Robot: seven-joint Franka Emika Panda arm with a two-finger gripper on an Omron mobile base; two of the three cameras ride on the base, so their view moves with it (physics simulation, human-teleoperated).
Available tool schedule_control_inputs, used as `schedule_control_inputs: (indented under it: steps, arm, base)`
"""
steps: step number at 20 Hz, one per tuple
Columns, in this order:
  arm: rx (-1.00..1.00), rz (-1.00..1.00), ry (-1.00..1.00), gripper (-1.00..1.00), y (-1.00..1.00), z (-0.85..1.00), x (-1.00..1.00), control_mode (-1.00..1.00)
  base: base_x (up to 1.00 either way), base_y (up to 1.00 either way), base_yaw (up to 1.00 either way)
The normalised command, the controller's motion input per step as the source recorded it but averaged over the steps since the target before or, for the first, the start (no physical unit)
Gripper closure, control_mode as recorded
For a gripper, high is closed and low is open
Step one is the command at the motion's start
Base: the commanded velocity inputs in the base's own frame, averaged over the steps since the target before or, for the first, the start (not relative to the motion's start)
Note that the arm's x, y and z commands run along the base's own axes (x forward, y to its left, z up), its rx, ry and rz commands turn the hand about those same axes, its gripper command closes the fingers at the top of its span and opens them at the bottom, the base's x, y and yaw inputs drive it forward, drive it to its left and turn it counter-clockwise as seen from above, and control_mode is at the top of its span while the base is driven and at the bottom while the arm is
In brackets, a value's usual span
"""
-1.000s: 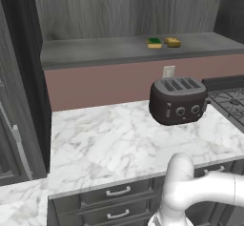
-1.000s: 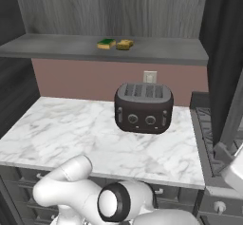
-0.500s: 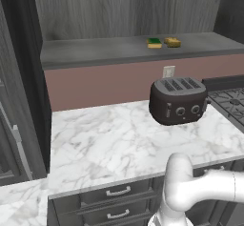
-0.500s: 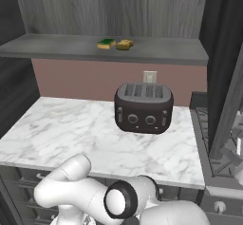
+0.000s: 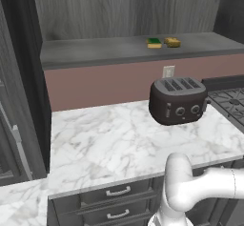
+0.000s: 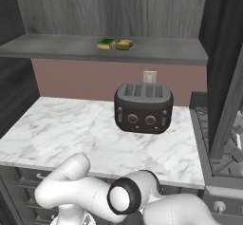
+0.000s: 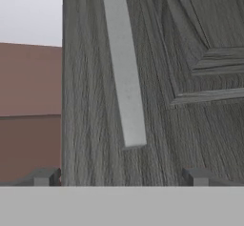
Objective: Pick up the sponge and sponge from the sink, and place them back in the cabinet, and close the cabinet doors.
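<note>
The cabinet door [image 7: 157,77] and its silver handle [image 7: 125,67] run off the hand view's top edge.

- From behind me on my left, one camera looks forward and down over my arm [image 5: 190,191] at the marble surface [image 5: 105,144], toaster [image 5: 177,101] and cabinet shelf [image 5: 95,53].
- From behind on my right, another faces the same surface [image 6: 71,129], toaster [image 6: 142,107] and shelf [image 6: 57,46].
- My hand camera sits very near a cabinet door [image 7: 190,101], its handle [image 7: 125,72] slanting across, my fingers [image 7: 196,176] at the bottom.
</note>
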Motion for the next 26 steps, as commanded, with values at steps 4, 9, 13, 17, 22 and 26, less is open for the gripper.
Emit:
schedule_control_inputs:
  steps: [4, 9, 13, 17, 22, 26]
  arm:
    - [0.00, 0.04, 0.00, -1.00, -0.08, 0.00, 0.27, -1.00]
    - [0.00, 0.01, 0.00, -1.00, 0.00, -0.08, 0.34, -1.00]
    - [0.00, 0.00, 0.00, -1.00, 0.01, -0.03, 0.41, -1.00]
    - [0.00, 0.00, 0.00, -1.00, 0.08, 0.00, 0.40, -1.00]
    - [0.00, 0.00, 0.00, -1.00, 0.17, 0.00, 0.42, -1.00]
    - [0.00, 0.00, 0.00, -1.00, 0.19, 0.00, 0.45, -1.00]
  base:
    - [0.00, 0.00, 0.00]
    - [0.00, 0.00, 0.00]
    - [0.00, 0.00, 0.00]
    - [0.00, 0.00, 0.00]
    - [0.00, 0.00, 0.00]
    - [0.00, 0.00, 0.00]
